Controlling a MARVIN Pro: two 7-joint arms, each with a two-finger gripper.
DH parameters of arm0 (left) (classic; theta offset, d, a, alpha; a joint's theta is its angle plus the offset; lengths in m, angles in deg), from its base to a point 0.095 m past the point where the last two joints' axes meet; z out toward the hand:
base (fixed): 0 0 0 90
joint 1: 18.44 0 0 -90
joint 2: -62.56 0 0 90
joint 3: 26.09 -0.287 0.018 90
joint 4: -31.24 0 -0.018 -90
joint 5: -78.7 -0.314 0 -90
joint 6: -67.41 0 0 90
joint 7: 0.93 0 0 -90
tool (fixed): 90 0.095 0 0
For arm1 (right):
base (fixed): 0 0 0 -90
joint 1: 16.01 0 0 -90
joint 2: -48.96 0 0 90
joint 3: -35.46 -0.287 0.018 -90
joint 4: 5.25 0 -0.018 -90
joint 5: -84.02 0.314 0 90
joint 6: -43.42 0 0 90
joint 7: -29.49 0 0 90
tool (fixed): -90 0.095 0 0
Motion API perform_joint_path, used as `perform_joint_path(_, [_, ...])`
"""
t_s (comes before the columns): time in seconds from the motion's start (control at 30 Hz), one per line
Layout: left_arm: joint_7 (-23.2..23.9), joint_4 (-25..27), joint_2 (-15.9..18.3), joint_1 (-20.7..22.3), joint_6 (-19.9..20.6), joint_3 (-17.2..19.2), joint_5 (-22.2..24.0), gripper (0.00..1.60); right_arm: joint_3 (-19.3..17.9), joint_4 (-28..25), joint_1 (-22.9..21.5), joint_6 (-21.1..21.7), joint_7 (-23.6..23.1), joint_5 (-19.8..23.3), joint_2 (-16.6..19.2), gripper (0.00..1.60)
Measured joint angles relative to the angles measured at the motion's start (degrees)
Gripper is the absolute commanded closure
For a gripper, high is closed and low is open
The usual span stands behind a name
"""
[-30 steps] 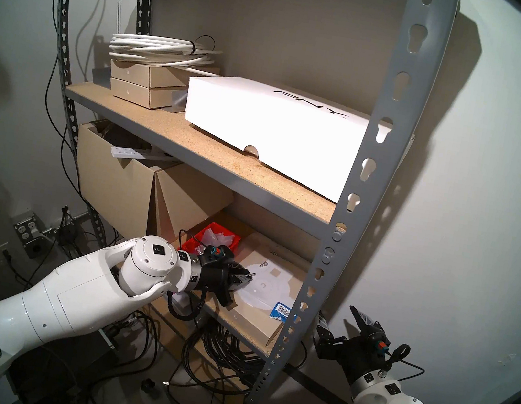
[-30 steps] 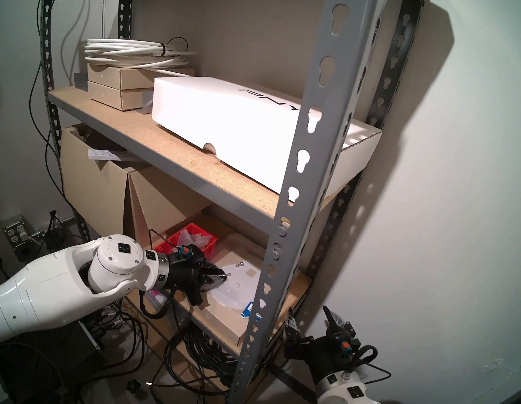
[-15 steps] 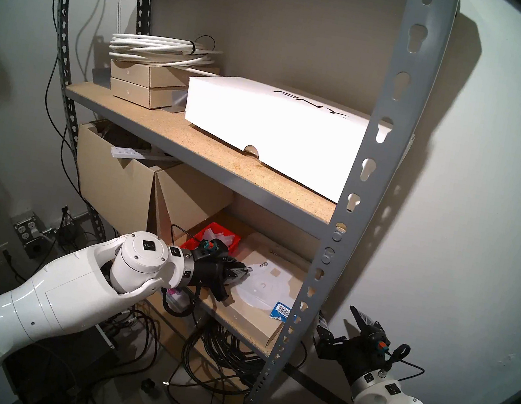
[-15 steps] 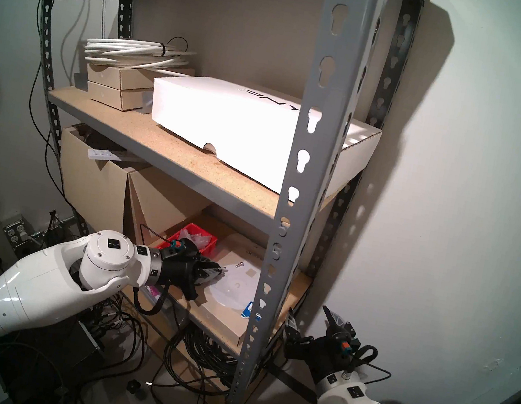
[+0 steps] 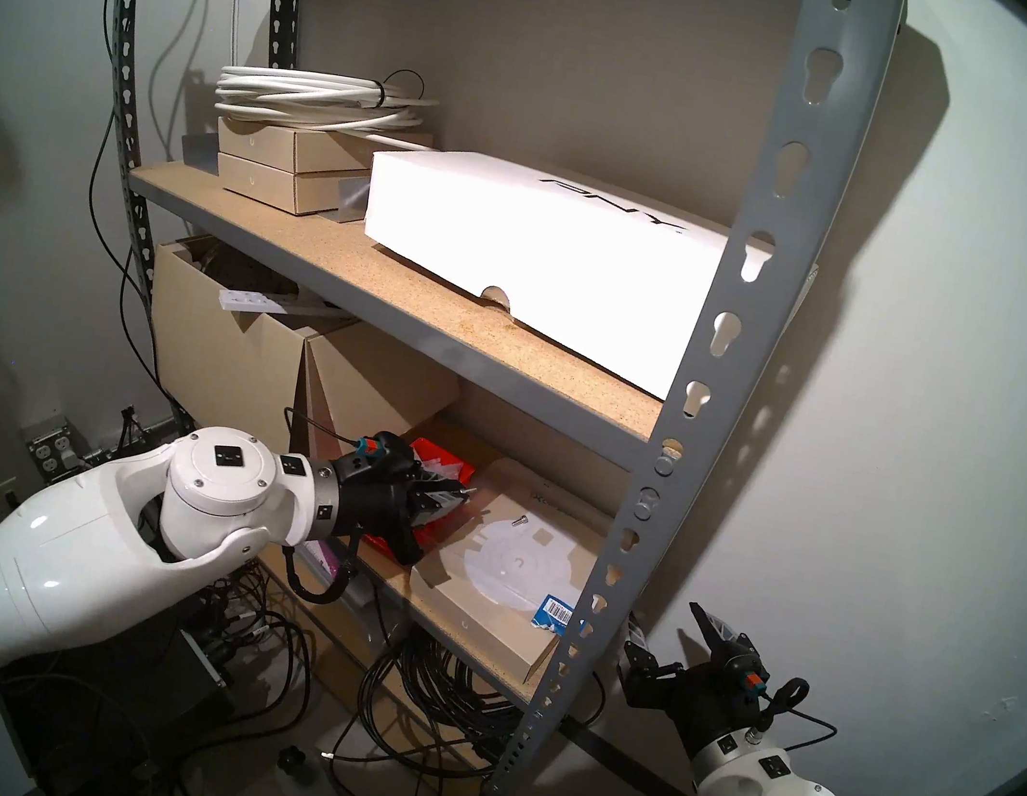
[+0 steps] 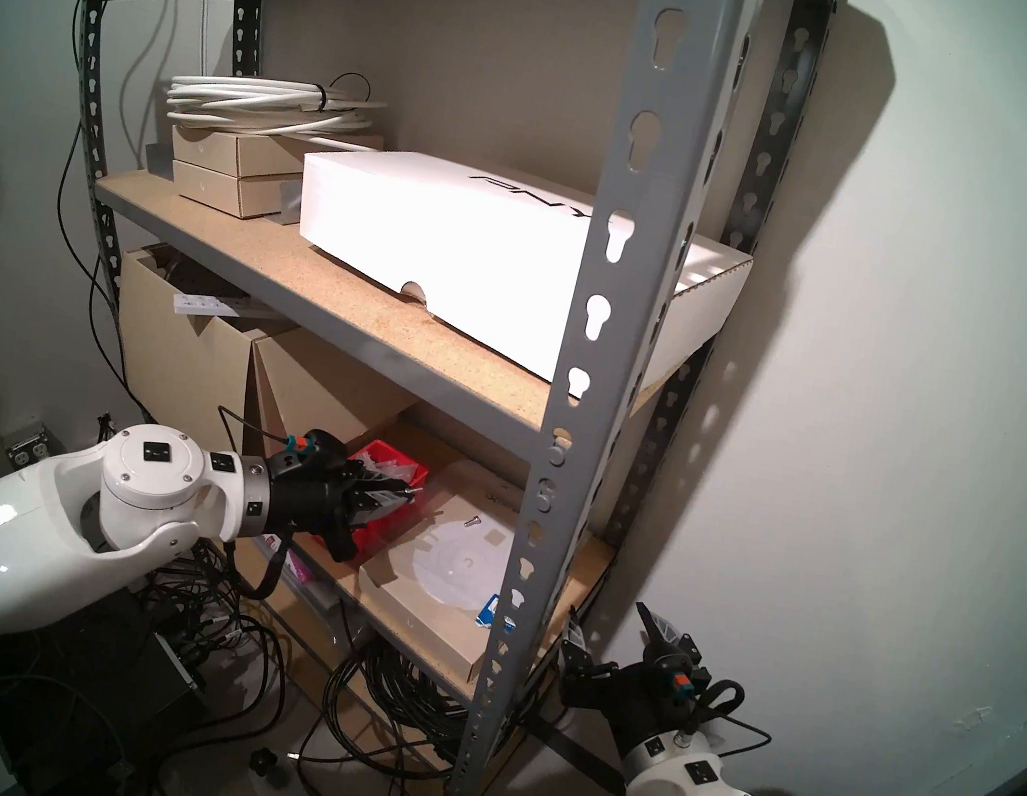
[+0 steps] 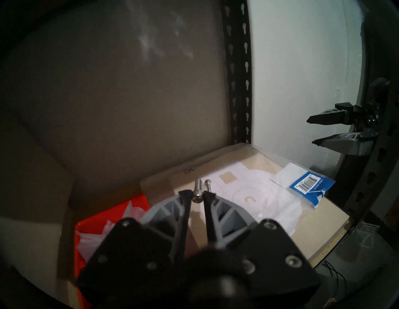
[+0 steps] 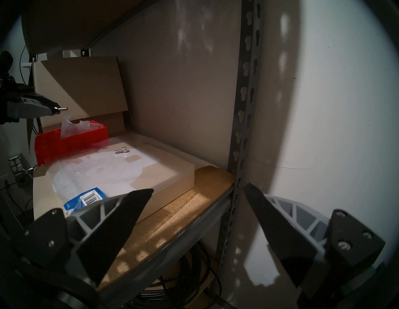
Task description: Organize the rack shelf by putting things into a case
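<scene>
Since a second ago your left gripper (image 7: 197, 196) has risen and drawn back leftward off the flat tan box (image 5: 500, 622); it now hangs over the red case (image 8: 71, 139), fingers (image 7: 184, 195) pinching one screw (image 7: 197, 195) by its head, the shank poking out past the tips.

Going left to right on the lower shelf of the rack shelf (image 5: 732, 329), you have one big open cardboard box (image 5: 218, 365), then the red case with clear plastic bags in it, touching the flat tan box's left side. A second screw (image 8: 121, 150) lies loose on the white round sheet on top of that box, well apart from the case. You can count two screws in all. A blue-labelled clear bag (image 7: 308, 186) with a barcode sits at the box's right front corner; its digits are too small to read.

On the shelf above sit one coil of white cable (image 5: 324, 98) on two stacked small tan boxes (image 5: 278, 168), then one white box (image 5: 541, 256) printed "PNY".

The shelf boards are tan particleboard on grey slotted uprights, against a pale wall. Black cables lie tangled on the floor beneath, and wall outlets show at lower left.

Your right gripper (image 8: 198, 192) hovers outside the rack's right front upright, fingers spread wide and empty.
</scene>
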Motion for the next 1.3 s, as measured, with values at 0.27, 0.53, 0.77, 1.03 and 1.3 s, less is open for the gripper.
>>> perform_joint_path(0.27, [-2.12,1.28,5.1,-5.99,-2.17,4.39,3.1,1.19,-0.02,0.0,-0.01,0.0,-0.05,-0.02,-0.04,0.0])
perform_joint_path(0.53, [-2.64,-1.18,6.48,-8.39,-3.56,5.33,4.58,1.19,-0.04,0.0,-0.01,-0.01,-0.09,-0.05,-0.08,0.0])
perform_joint_path(0.77, [-1.42,-4.94,5.31,-7.33,-3.58,2.96,3.36,1.19,-0.06,0.0,-0.01,-0.01,-0.13,-0.08,-0.11,0.0])
perform_joint_path(1.03, [-0.16,-8.7,2.76,-4.42,-3.19,0.23,1.02,1.15,-0.08,0.0,-0.02,-0.01,-0.18,-0.12,-0.16,0.0])
perform_joint_path(1.3, [1.2,-12.42,0.13,-1.43,-1.47,-1.52,-0.08,0.97,-0.1,0.0,-0.03,-0.01,-0.22,-0.15,-0.21,0.0])
